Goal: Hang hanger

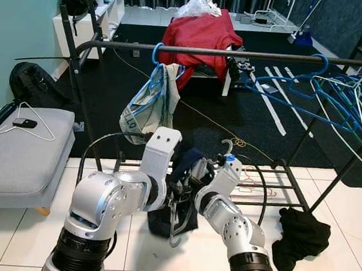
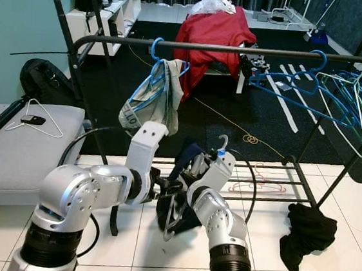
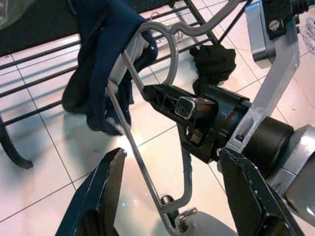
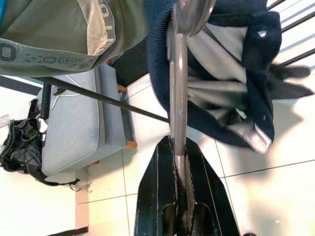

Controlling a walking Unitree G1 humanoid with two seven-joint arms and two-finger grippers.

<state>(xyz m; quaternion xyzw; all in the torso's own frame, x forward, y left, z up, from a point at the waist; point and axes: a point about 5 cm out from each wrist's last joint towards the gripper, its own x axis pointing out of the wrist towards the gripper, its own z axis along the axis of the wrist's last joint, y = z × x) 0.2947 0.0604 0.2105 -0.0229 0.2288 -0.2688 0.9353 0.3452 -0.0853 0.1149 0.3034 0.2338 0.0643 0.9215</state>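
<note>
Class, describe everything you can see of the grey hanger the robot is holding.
The grey hanger looks like thin metal wire, with a curved hook pointing up toward the black rail. A dark navy garment with a pale lining is draped over it and hangs low, above the white floor tiles. The right gripper is shut on its wire below the hook; the left gripper is open around its lower part. It is held in front of the rack, below the rail.
</note>
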